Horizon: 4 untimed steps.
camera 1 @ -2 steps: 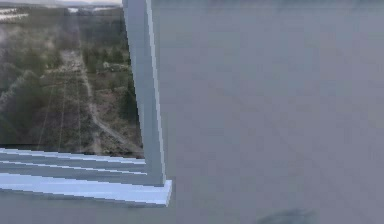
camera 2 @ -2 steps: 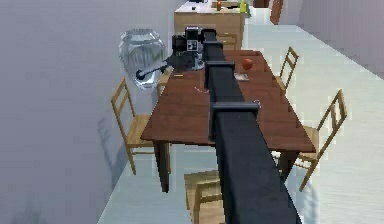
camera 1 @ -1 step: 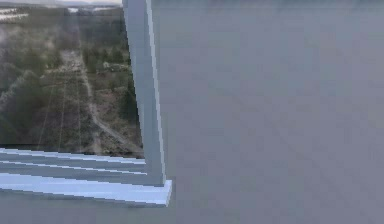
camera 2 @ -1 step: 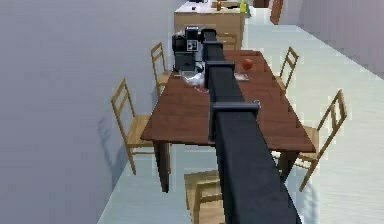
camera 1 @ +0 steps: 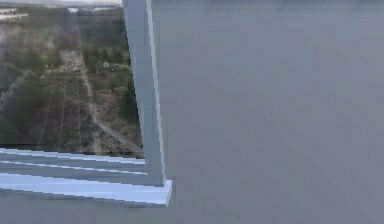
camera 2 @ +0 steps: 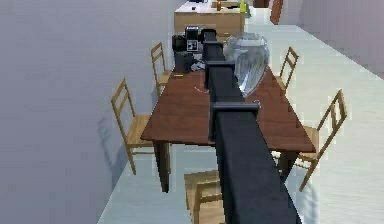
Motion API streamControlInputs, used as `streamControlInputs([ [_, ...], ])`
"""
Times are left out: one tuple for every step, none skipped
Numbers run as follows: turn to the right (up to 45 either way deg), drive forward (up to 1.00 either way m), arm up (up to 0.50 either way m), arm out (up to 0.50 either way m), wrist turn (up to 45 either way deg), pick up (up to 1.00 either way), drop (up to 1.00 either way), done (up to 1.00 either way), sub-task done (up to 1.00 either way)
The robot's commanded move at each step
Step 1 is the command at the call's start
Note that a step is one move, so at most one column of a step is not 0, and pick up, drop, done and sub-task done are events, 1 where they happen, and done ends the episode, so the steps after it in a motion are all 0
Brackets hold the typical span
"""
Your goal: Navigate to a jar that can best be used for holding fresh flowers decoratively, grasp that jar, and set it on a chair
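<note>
In the forward view, a grey-framed window (camera 1: 75, 85) took up the left, with trees and a pale track outside, and a bare grey wall (camera 1: 270, 100) took up the right. By that, the base faced the wall at close range. In the arm side view, the dark arm (camera 2: 240, 150) reached out over a brown wooden table (camera 2: 180, 115). At its far end the tool (camera 2: 186, 52) showed as a dark body just right of the white squares (camera 2: 207, 40). The pictures did not show whether its fingers were apart, together or clamped on anything, and I could not tell whether it held anything. The glass jar (camera 2: 246, 62), clear and rounded, stood just right of the arm's end, over the table's far part. It was not clear whether it rested on the wood or hung free. Wooden chairs lined both long sides, two at the left (camera 2: 126, 118) and two at the right (camera 2: 326, 125), and the nearest chair (camera 2: 204, 190) stood at the table's near end beside the arm. The grasp seemed to be the step in hand. Next, the jar would probably have to be lifted clear of the table, carried to a chair seat and lowered without tipping.
</note>
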Motion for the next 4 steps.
streamControlInputs([
  [0.0,0.00,-0.40,0.00,0.0,0.00,0.00,0.00,0.00],
  [0.0,0.00,-0.32,0.00,0.0,0.00,0.00,0.00,0.00],
  [0.0,0.00,0.00,0.00,0.0,0.00,1.00,0.00,0.00],
  [0.0,0.00,0.10,0.00,0.0,0.00,0.00,0.00,0.00],
])
